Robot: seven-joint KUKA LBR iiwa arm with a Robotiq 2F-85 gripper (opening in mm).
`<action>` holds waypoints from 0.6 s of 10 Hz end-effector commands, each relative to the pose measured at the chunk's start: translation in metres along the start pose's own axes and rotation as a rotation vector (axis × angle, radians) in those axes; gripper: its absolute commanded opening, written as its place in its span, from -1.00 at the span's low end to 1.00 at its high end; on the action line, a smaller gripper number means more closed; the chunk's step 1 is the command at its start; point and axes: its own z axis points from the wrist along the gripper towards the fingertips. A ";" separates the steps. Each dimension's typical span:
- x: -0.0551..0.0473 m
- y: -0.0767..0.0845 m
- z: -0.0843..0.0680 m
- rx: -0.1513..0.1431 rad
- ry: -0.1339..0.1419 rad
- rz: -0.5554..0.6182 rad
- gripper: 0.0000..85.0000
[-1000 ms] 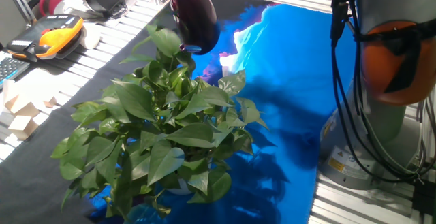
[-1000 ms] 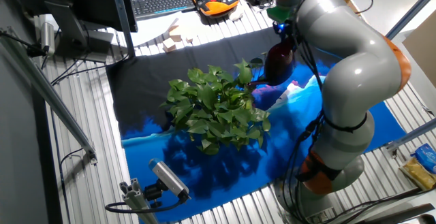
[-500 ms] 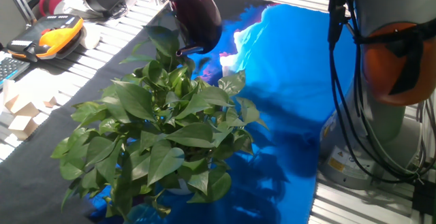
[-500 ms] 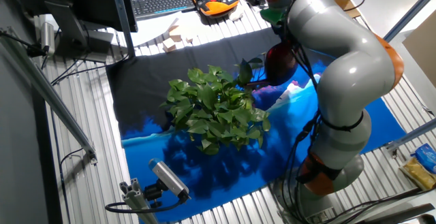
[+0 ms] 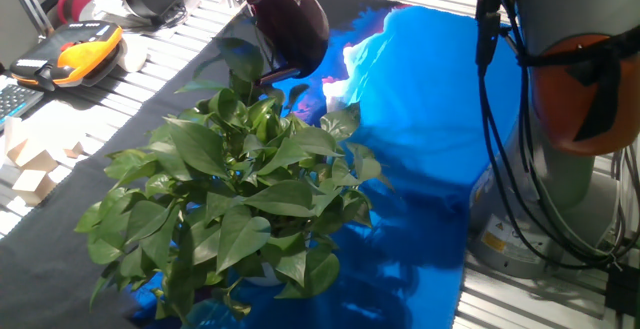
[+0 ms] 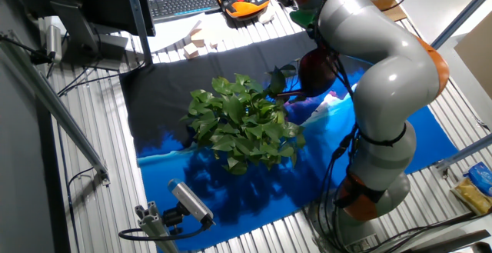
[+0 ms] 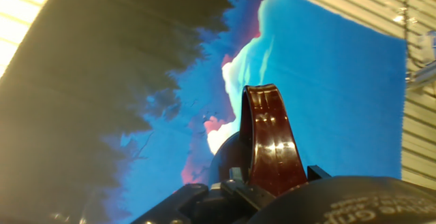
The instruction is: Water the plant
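The plant (image 5: 235, 204) stands on the worktop (image 5: 120, 129), low and left in one fixed view. The watering can (image 5: 288, 24) hangs beyond its far edge, spout slanting down toward the leaves. The tool (image 7: 262, 183) is clamped on the can's handle. To the right, blue cloth (image 5: 430, 99) leaves open room.

Glossy green leaves on the plant (image 5: 230, 204); the maroon watering can (image 5: 288, 27) looks smooth, shiny plastic; the blue-black cloth (image 5: 420, 119) matt.
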 end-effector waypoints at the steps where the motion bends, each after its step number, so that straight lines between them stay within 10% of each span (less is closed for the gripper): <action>1: 0.000 0.000 0.000 0.011 -0.007 0.007 -1.00; 6: 0.002 0.000 -0.004 0.065 -0.038 0.041 -1.00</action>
